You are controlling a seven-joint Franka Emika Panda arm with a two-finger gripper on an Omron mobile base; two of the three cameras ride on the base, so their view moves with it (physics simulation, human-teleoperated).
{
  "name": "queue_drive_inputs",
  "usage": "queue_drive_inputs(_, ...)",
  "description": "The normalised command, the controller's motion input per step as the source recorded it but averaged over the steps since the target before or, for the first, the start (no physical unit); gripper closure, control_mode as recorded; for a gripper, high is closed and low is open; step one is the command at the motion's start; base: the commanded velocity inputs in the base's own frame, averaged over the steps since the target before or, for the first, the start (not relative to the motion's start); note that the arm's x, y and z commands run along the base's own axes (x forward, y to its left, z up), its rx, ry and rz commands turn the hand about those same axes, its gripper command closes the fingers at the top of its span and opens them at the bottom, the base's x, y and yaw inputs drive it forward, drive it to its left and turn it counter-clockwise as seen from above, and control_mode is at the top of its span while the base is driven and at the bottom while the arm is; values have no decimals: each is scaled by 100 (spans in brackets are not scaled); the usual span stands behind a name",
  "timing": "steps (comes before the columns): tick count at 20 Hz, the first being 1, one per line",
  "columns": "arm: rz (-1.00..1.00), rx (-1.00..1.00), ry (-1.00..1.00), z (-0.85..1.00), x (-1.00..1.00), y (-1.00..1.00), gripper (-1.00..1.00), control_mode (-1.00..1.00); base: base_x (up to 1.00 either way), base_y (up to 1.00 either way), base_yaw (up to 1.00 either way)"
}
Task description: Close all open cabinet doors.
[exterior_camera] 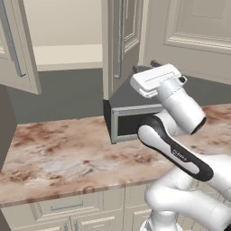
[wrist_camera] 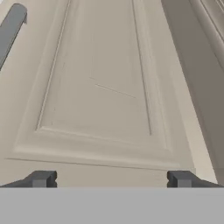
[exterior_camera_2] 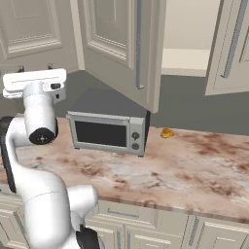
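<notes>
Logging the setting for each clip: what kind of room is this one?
A rendered kitchen, by the look of it: a marble-patterned counter carrying a microwave, with tall cream cabinet doors hanging open above and drawers below.

A grey microwave [exterior_camera_2: 108, 132] stands on the brown marbled counter [exterior_camera_2: 194, 170]; a small orange thing [exterior_camera_2: 167, 133] lies just right of it; cream drawers [exterior_camera: 63, 206] run below

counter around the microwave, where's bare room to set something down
The widest bare patch is the marble counter right of the microwave, past the small orange item. The strip in front of the microwave is bare too, but the arm rises beside it. Overhead it is crowded: an open cabinet door hangs above the microwave.
</notes>
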Motion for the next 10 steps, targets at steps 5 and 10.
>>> queue_drive_inputs(5,13,0,0,-36,64,0,-100,-100,0,0,0)
queue_drive_inputs(10,4,0,0,-27,61,14,-100,-100,0,0,0)
